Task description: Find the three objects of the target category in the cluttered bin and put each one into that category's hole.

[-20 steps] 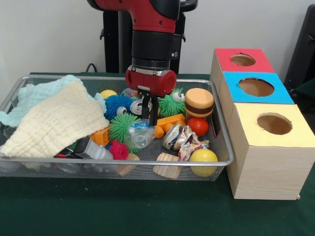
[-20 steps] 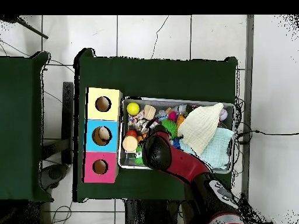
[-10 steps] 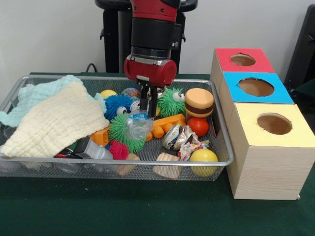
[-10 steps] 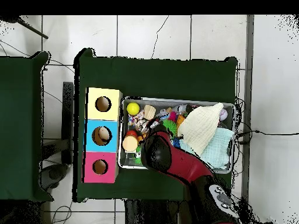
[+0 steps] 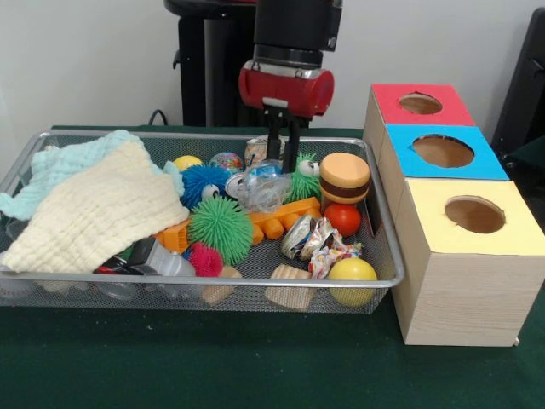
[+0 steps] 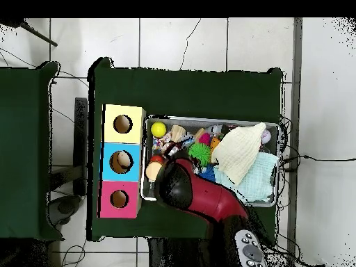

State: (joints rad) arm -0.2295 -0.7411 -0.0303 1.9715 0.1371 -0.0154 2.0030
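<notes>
You get a close, low front cam on the wire-mesh bin; overhead cam high, straight down; both share it.

Bright, even indoor light, soft shadows, no glare; front view slightly soft.

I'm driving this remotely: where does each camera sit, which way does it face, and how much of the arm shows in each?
Front view: sits across the table facing the robot, looking down at an angle on the wire bin and the three boxes; shows the wrist and the gripper, shut on a crumpled clear plastic bottle.
Overhead view: sits above, looking straight down, robot base at the bottom; the arm covers the gripper.
Shared: bin, boxes, cream cloth, yellow ball, turned half round between views.
</notes>
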